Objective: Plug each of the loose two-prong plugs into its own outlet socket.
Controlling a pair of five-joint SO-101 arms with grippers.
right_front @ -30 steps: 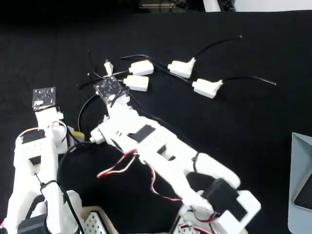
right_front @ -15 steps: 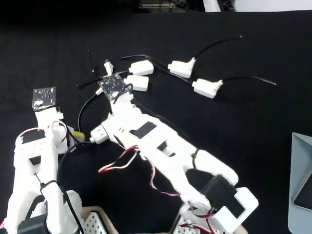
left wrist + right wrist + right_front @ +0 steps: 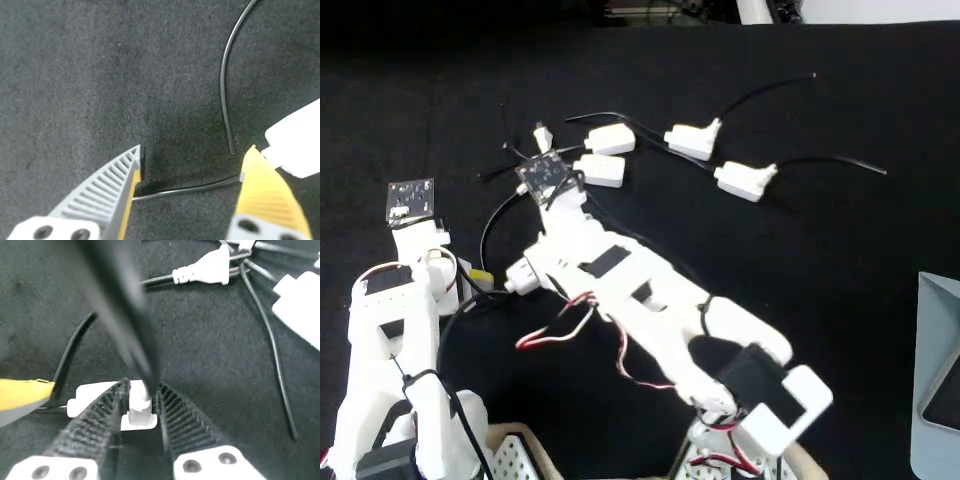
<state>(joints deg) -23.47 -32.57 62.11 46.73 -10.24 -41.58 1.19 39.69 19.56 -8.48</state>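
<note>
In the right wrist view my right gripper (image 3: 141, 405) is shut on a small white two-prong plug (image 3: 140, 412), and a thick black cable (image 3: 125, 320) rises from it. A white block (image 3: 95, 392) lies against the plug; I cannot tell whether they are joined. Farther off lie a loose white plug (image 3: 205, 270) and a white outlet socket (image 3: 300, 305). From above, several white sockets (image 3: 745, 180) with black cables lie beyond the right arm (image 3: 620, 280), and a small plug (image 3: 540, 135) lies beside them. My left gripper (image 3: 194, 150) is open over a thin black cable (image 3: 185, 187).
Black cloth (image 3: 840, 300) covers the table. A grey tray (image 3: 938, 380) stands at the right edge. Red and white wires (image 3: 560, 330) hang under the right arm. A white part (image 3: 295, 145) sits close beside the left gripper's yellow finger (image 3: 262, 195).
The right arm has swung a little away from me and to the left, carrying its wrist board closer to the sockets. The left arm has not moved.
</note>
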